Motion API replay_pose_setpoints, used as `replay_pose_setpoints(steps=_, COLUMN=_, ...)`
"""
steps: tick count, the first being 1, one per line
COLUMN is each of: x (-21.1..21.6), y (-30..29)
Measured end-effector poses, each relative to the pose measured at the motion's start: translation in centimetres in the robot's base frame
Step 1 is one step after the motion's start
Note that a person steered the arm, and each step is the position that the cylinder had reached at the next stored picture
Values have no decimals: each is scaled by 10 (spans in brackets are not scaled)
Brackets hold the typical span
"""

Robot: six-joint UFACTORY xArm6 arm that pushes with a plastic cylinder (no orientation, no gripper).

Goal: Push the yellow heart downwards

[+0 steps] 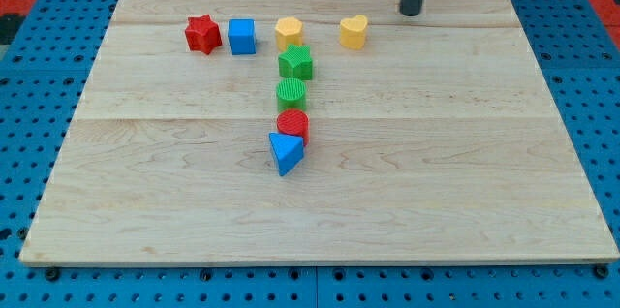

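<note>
So at this point my tip (411, 13), the bottom end of the straight dark rod, sat near the view's top edge of the pale wooden board (465, 172), up and to the view's right of the small yellow heart-shaped block (354, 32), close by but not touching it. No claw on this rig, just the bare rod, so nothing to open, close or grip.

The yellow heart was in the top row, rightmost, with the yellow hexagon-ish block (289, 32), blue cube (242, 36) and red star (203, 34) strung out to its left. Below the hexagon ran a column: two green blocks (295, 62) (292, 94), a red cylinder (293, 124) and a blue triangle (285, 152).

My worry: the tip was off to the right, not straight above the heart. Pushing from there would probably catch its right lobe and send it skidding diagonally left toward the green blocks, or just spin it.
</note>
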State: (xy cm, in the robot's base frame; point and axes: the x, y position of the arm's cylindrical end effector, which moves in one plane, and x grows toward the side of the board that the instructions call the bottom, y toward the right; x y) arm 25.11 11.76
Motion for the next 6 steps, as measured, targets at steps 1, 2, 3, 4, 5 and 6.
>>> replay_pose_setpoints(steps=1, x=1, y=-75)
replay_pose_setpoints(steps=2, x=47, y=-83)
replay_pose_setpoints(steps=3, x=63, y=-17)
replay_pose_setpoints(steps=4, x=57, y=-15)
replay_pose_setpoints(steps=5, x=132, y=-1)
replay_pose_setpoints(steps=6, x=164, y=18)
